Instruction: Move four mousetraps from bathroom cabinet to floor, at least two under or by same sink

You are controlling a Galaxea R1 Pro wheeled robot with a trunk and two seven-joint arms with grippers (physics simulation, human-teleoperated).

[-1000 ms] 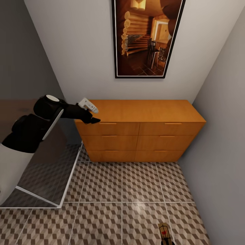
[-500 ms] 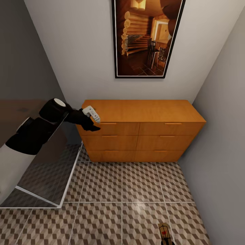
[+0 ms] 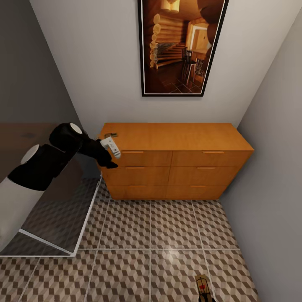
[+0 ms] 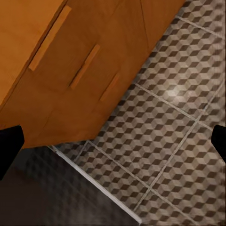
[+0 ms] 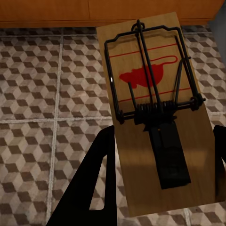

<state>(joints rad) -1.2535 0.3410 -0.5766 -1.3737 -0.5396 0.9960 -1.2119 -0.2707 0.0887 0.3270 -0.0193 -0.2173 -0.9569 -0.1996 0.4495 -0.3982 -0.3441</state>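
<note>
The orange-brown cabinet (image 3: 176, 161) stands against the back wall with all drawers closed. A small flat mousetrap (image 3: 111, 135) lies on its top near the left corner. My left gripper (image 3: 110, 163) hangs in front of the cabinet's left edge at top-drawer height. In the left wrist view it (image 4: 113, 146) is open and empty, over the cabinet's drawer handles (image 4: 84, 66) and the bathroom floor (image 4: 174, 122). My right gripper (image 5: 165, 136) is shut on another mousetrap (image 5: 155, 94), a tan board with black wire and a red mouse print, held above the floor (image 3: 151, 235); that mousetrap (image 3: 202, 285) also shows low in the head view.
A framed cabin picture (image 3: 180, 46) hangs above the cabinet. A white-framed reflective panel (image 3: 63, 209) stands on the left beside the cabinet. A grey wall (image 3: 272, 167) closes the right side. Open tiled floor lies in front of the cabinet.
My left arm has dropped from the cabinet's top left corner to in front of the top drawer, uncovering the small mousetrap on top. The right gripper and camera have not moved.
</note>
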